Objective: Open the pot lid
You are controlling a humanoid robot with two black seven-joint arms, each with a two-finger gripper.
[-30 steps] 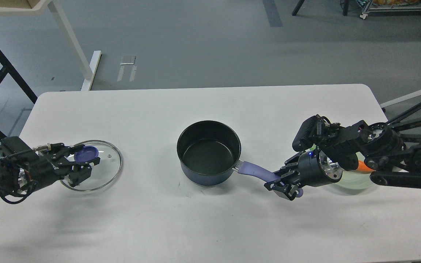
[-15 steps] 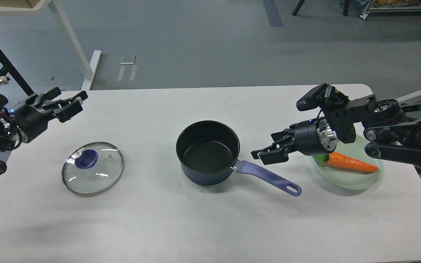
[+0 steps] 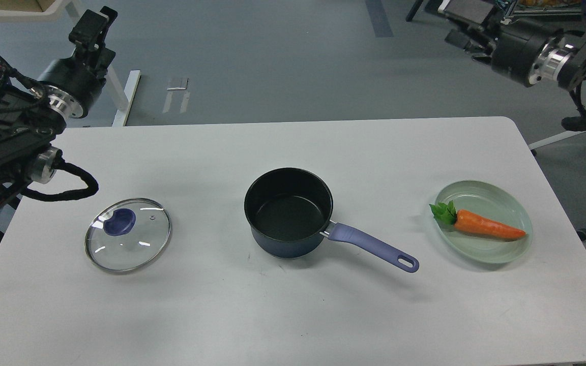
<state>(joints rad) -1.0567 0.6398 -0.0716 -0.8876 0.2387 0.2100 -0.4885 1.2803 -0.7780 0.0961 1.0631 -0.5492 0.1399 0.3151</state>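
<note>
Head view over a white table (image 3: 283,315): a dark saucepan (image 3: 289,213) stands uncovered near the middle, its purple handle (image 3: 372,247) angled toward the near right. Its glass lid (image 3: 128,235), with a blue knob (image 3: 119,222), lies flat on the tabletop well to the left of the pan, apart from it. On the right side, a pale green plate (image 3: 501,251) carries a single orange carrot (image 3: 489,227) with green leaves pointing toward the pan. Both black arms are raised clear of the table. The left gripper (image 3: 92,28) is up at the far left corner, seen dark and end-on, so whether its fingers are apart or together cannot be told. The right gripper (image 3: 463,20) is high at the far right edge, partly cut off by the frame; its finger position cannot be told either. Neither touches anything.
</note>
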